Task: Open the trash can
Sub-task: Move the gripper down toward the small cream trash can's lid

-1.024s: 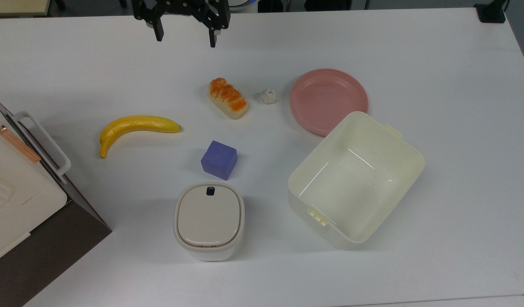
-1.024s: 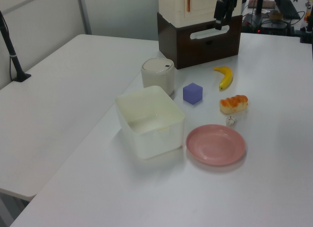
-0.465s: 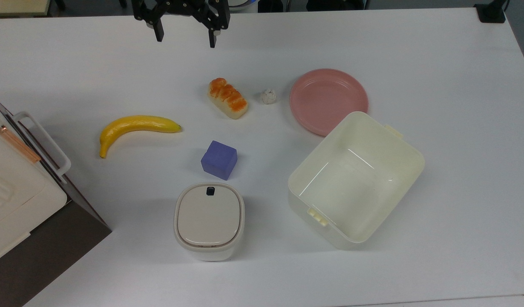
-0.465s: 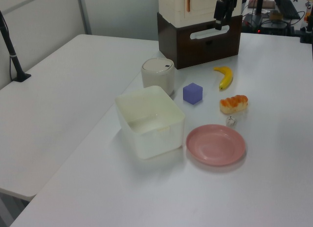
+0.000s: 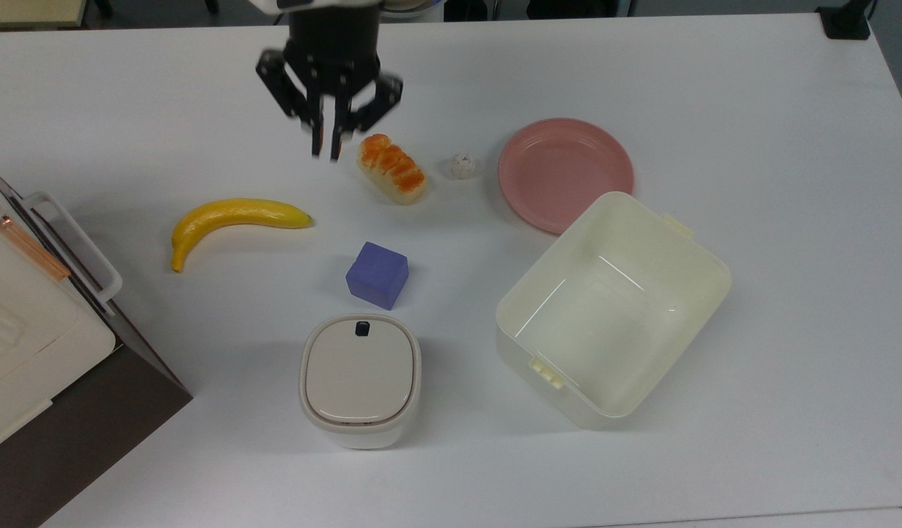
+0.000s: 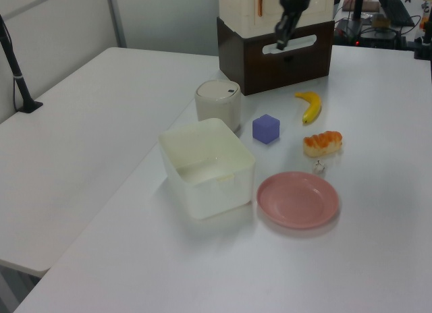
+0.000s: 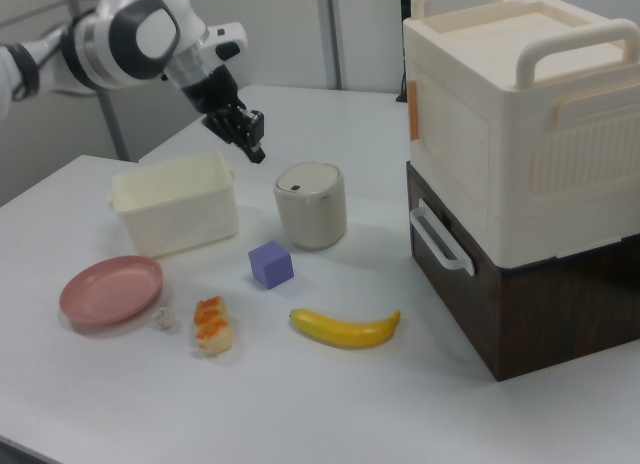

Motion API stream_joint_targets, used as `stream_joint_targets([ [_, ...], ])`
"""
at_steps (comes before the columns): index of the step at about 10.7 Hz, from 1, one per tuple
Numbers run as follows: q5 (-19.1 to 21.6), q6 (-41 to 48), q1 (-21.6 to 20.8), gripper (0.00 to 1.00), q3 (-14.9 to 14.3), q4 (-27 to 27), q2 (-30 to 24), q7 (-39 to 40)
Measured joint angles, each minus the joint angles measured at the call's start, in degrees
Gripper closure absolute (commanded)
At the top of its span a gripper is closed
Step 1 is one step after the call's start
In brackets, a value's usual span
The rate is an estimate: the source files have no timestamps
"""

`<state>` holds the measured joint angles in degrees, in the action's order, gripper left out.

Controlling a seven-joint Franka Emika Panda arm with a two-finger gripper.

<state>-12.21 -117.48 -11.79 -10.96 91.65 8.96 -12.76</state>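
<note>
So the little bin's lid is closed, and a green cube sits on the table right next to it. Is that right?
Not quite: the cube is purple, not green, as the top view shows plainly. The rest holds: the trash can has its flat lid down, and the cube sits on the table just beside it, on the side of the black button.

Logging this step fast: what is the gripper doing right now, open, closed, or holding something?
Gripper: shut, fingers nearly together, holding nothing; it hangs in the air, clear of the trash can.
</note>
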Motion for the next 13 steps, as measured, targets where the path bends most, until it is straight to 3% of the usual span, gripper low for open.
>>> stream_joint_targets([
  [2, -10.0, -11.0, -0.7, 1.0, 0.2, 0.1, 4.8, -17.9],
  [5, -22.7, -15.2, -1.4, 1.0, 0.4, -2.3, 12.6, -36.5],
  [7, -25.1, -15.3, -2.3, 1.0, 0.4, -5.1, 16.5, -39.7],
  [9, -25.2, -15.3, -2.5, 1.0, 0.4, -6.0, 18.0, -39.9],
  [13, -29.0, -15.3, -2.7, 1.0, 0.8, -7.9, 21.1, -43.2],
])
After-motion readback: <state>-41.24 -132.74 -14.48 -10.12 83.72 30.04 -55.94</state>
